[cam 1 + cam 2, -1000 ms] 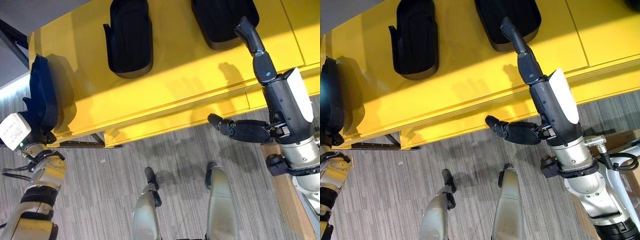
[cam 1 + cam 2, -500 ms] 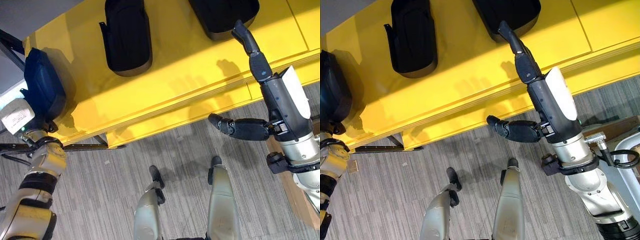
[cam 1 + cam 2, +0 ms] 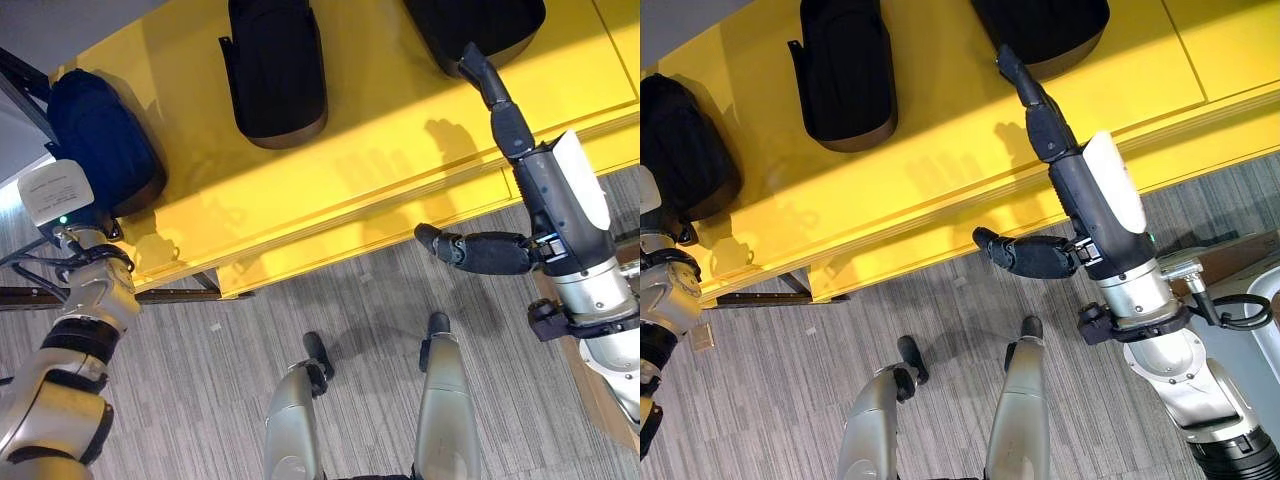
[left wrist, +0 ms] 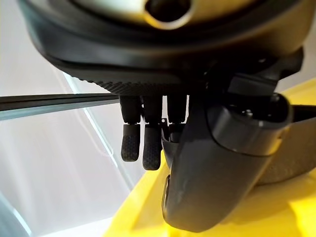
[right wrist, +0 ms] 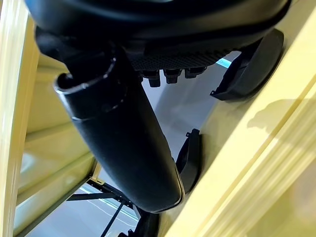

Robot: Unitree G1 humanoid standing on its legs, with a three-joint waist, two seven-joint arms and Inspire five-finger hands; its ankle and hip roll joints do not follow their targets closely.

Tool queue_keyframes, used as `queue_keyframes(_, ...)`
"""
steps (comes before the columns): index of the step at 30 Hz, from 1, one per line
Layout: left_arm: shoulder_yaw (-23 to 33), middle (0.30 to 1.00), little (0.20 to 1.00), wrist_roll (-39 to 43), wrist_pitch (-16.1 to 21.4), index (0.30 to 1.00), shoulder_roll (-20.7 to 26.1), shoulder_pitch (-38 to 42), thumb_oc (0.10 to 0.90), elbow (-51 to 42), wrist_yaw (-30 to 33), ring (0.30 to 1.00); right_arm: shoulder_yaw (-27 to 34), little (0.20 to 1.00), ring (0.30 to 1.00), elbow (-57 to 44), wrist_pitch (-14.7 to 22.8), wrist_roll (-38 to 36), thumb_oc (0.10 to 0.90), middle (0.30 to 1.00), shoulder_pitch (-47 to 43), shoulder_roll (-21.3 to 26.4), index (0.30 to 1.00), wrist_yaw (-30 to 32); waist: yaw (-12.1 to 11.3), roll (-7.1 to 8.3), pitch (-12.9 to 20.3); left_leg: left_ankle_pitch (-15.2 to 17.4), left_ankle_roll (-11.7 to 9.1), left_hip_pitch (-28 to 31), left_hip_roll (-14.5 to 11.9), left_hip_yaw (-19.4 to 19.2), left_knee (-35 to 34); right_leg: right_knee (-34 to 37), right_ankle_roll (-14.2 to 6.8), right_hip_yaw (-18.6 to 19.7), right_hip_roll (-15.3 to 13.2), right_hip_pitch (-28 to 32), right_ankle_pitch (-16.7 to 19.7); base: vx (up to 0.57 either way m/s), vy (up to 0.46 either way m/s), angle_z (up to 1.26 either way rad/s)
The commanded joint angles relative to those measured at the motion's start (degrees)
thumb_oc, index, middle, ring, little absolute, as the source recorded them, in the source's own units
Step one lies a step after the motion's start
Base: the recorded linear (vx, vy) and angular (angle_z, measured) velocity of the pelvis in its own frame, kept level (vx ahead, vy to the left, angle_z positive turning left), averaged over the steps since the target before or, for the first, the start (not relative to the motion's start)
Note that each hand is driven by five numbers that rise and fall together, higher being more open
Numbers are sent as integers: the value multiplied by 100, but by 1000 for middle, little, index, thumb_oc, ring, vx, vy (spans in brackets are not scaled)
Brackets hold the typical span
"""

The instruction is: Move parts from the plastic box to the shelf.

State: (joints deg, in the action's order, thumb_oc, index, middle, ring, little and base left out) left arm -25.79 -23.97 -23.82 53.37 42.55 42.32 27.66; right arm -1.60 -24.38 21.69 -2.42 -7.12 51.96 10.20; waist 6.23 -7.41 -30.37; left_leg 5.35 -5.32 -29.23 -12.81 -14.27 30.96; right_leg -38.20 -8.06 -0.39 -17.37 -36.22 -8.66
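A long yellow shelf [image 3: 380,150] carries three black moulded parts. One part [image 3: 100,140] lies at its left end, a second [image 3: 275,65] in the middle and a third [image 3: 480,20] at the far right. My left hand [image 4: 148,64] is at the shelf's left end, its fingers [image 4: 143,143] straight. The left part [image 4: 296,148] is held by its edge between thumb and fingers. My right hand [image 3: 545,200] is open above the shelf's front. Its fingers reach to the edge of the right part, and its thumb [image 3: 475,252] sticks out over the floor.
A dark metal bar [image 3: 170,295] of the frame runs under the shelf's left front. A brown wooden edge [image 3: 580,380] stands at the lower right beside my right arm. Grey striped floor [image 3: 220,390] lies in front of the shelf.
The left part has gone from standing on edge at the shelf's end to lying further in on the shelf. The camera has shifted a little. My right hand keeps its pose.
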Motion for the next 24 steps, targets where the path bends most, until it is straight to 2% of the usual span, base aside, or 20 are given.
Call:
queue_keyframes(1,112,300,300,-779,-148,300,1424,530,400,145,106,300,268,1000,1000,-345,364,-186,900,1000,-685,-249,1000,323,105,254,57,407,208,-152,112,-1,244,467,-4,-233,-649,698,127,32,29,-2)
queue_keyframes(6,-260,300,300,-1122,-70,300,1540,862,400,130,47,300,153,1000,1000,-329,266,-79,900,1000,-782,-242,1000,547,67,270,57,521,282,-270,117,-83,380,461,65,-301,-705,626,193,0,0,0)
queue_keyframes(15,-603,300,300,-1706,93,300,1629,941,400,-56,7,300,3,1000,1000,-295,86,-126,900,1000,-960,-121,1000,768,1,232,57,599,350,-342,183,-120,443,375,126,-320,-721,488,208,0,0,0)
queue_keyframes(24,-666,300,300,-1472,225,300,1500,938,400,64,273,300,-109,1000,1000,-297,-64,-32,900,1000,-1071,-114,1000,918,-27,204,57,547,351,-350,235,-118,360,377,140,-335,-717,428,224,0,0,0)
